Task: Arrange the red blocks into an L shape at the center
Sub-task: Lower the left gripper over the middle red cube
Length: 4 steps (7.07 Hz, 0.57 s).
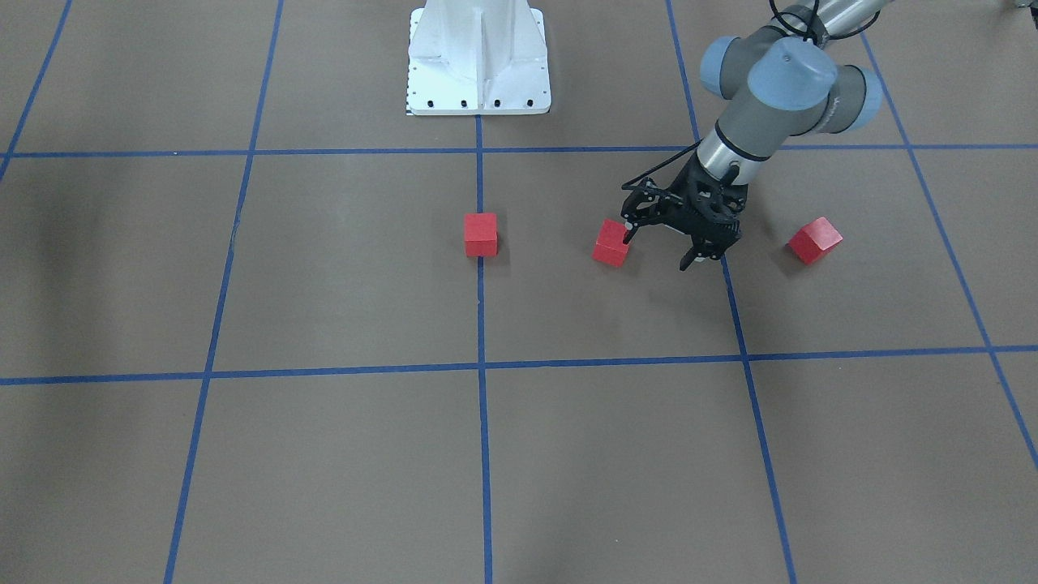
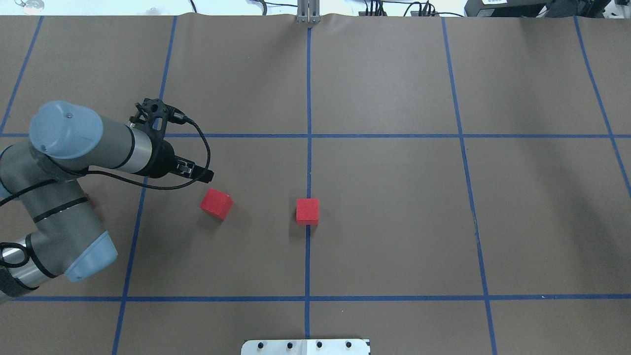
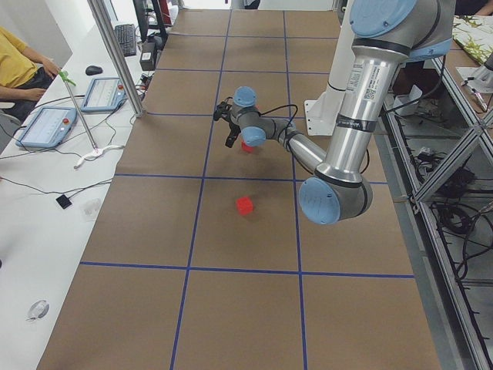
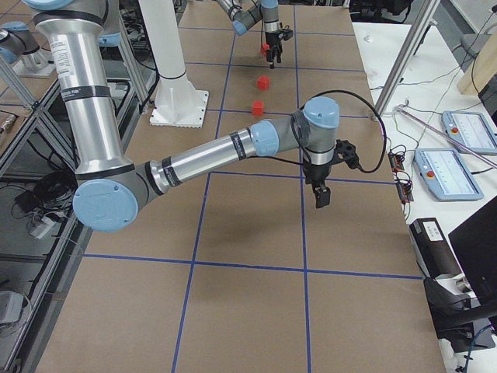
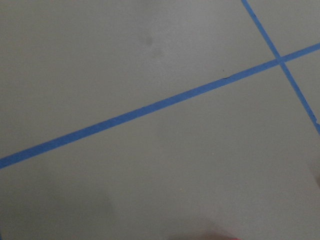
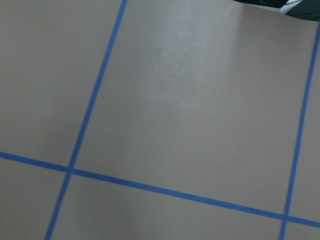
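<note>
Three red blocks lie on the brown floor. One red block (image 1: pixel 480 234) (image 2: pixel 307 211) sits on the blue centre line (image 1: pixel 480 308). A second red block (image 1: pixel 611 243) (image 2: pixel 216 203) lies turned at an angle, between the first block and my left arm. The third red block (image 1: pixel 815 240) lies further out; in the overhead view my arm hides most of it. My left gripper (image 1: pixel 657 250) (image 2: pixel 204 173) is open and empty, right beside the second block, with one fingertip (image 1: pixel 628 234) near its corner. My right gripper (image 4: pixel 322 194) shows only in the exterior right view, far from the blocks; I cannot tell whether it is open or closed.
The robot's white base (image 1: pixel 478 61) stands at the table's edge on the centre line. Blue tape lines divide the brown surface into large squares. Both wrist views show mostly bare floor and tape.
</note>
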Each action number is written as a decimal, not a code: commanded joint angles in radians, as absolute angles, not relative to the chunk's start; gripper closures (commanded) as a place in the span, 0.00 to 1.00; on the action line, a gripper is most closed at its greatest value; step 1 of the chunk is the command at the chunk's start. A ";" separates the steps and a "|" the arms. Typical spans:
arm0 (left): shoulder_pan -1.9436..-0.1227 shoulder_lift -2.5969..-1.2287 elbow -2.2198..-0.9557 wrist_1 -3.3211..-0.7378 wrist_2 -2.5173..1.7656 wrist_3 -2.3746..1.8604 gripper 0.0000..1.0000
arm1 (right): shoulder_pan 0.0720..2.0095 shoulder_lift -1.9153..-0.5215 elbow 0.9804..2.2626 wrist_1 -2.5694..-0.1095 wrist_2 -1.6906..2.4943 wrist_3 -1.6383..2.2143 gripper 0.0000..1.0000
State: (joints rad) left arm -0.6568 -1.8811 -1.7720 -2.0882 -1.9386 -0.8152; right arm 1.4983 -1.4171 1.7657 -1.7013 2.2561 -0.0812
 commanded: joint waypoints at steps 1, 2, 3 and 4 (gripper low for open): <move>-0.583 -1.942 -1.773 -1.956 -1.838 -0.821 0.00 | 1.534 -1.457 1.750 -1.701 2.263 -0.144 0.00; -0.554 -1.945 -1.772 -1.950 -1.807 -0.821 0.00 | 1.535 -1.459 1.750 -1.701 2.263 -0.143 0.00; -0.548 -1.942 -1.772 -1.950 -1.806 -0.821 0.00 | 1.536 -1.460 1.752 -1.701 2.264 -0.141 0.00; -0.546 -1.937 -1.772 -1.950 -1.805 -0.819 0.01 | 1.534 -1.460 1.750 -1.701 2.263 -0.140 0.00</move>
